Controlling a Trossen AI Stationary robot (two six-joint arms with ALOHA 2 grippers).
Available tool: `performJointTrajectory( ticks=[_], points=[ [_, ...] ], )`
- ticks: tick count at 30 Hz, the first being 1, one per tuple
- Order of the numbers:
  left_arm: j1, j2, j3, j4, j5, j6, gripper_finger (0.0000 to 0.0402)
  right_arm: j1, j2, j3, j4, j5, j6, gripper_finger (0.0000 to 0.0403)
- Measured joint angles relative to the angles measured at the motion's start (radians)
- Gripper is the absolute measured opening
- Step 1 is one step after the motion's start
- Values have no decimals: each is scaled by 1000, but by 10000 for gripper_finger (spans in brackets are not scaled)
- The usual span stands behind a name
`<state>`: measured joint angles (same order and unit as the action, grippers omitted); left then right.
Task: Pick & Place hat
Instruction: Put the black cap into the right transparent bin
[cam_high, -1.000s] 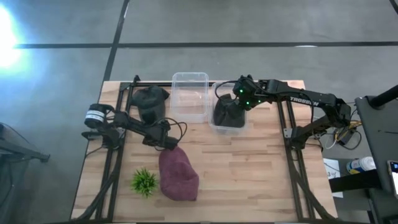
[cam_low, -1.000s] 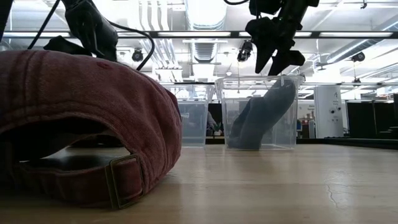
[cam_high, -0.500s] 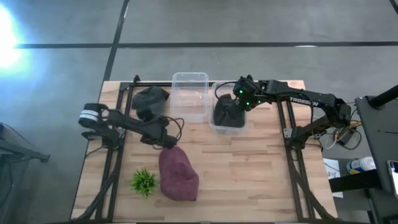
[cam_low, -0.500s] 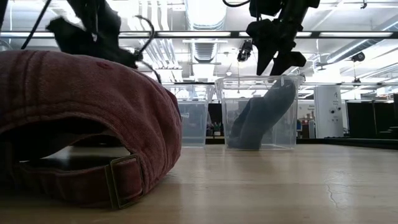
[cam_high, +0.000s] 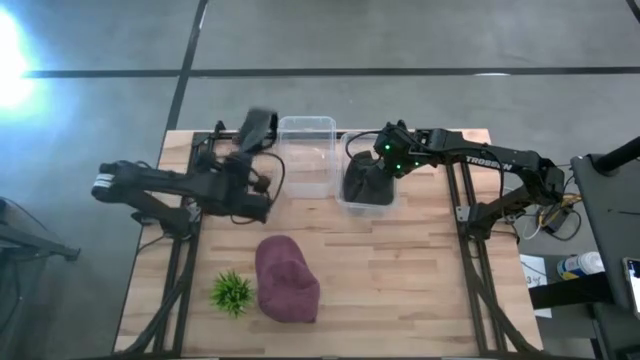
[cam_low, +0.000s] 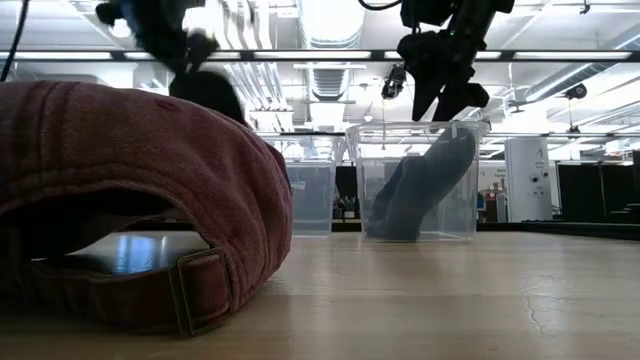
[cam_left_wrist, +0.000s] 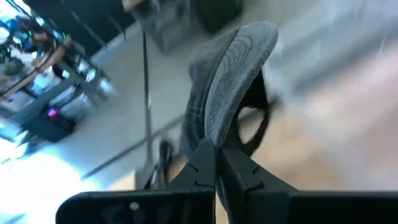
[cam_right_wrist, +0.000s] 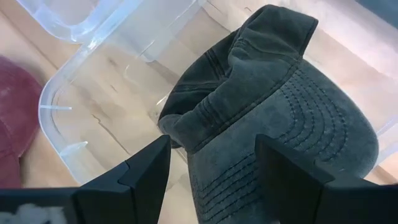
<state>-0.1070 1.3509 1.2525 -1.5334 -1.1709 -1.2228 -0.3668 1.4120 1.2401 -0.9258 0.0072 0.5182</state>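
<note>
My left gripper (cam_high: 250, 160) is shut on a grey cap (cam_high: 258, 128), which it holds in the air beside the far-left corner of the left clear bin (cam_high: 305, 155). The low view shows this cap (cam_low: 205, 90) high above the table. A second dark grey cap (cam_right_wrist: 273, 106) leans brim-up inside the right clear bin (cam_high: 366, 190). My right gripper (cam_right_wrist: 211, 180) hovers open just above it. A red cap (cam_high: 286, 280) rests on its rim at the table's near middle, and fills the low view's left (cam_low: 130, 190). My left gripper pinches the grey cap's brim at its edge (cam_left_wrist: 214, 140) between its two shut fingers (cam_left_wrist: 199, 168). The cap is lifted clear of the table. Its crown and back strap (cam_left_wrist: 255, 121) stand out beyond the fingertips.
A small green plant (cam_high: 232, 292) sits on the table left of the red cap. The two bins stand side by side at the far middle. Bare wood (cam_high: 400, 280) lies on the near right. Black frame rails (cam_high: 470, 270) run along both sides.
The left gripper has risen and swung toward the far edge and the left bin, carrying the grey cap. The cap lay on the far-left part of the table and is now lifted clear. The right gripper and the red cap have kept still.
</note>
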Motion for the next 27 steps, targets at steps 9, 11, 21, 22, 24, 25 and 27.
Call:
performJointTrajectory(
  ticks=[9, 11, 21, 22, 24, 25, 27],
  points=[
    [-6, -49, 181, 348, -261, 347, 3, 0, -8, -1, 36, 25, -70, 228],
    [-6, -49, 196, 484, -247, 484, 3, 4, -30, -1, 71, 38, -102, 228],
    [13, -48, 183, 1220, 141, 961, 3, 7, -231, -1, 379, -82, -6, 228],
    [21, -48, 182, 1275, 181, 993, 3, 7, -245, -1, 386, -91, 11, 228],
    [41, -46, 183, 1344, 250, 1043, 3, 16, -275, -1, 387, -84, 10, 228],
    [53, -46, 183, 1348, 273, 1050, 3, 17, -292, -1, 386, -74, -10, 228],
    [79, -46, 186, 1287, 308, 1050, 3, 18, -335, -1, 382, -46, -59, 228]
  ],
)
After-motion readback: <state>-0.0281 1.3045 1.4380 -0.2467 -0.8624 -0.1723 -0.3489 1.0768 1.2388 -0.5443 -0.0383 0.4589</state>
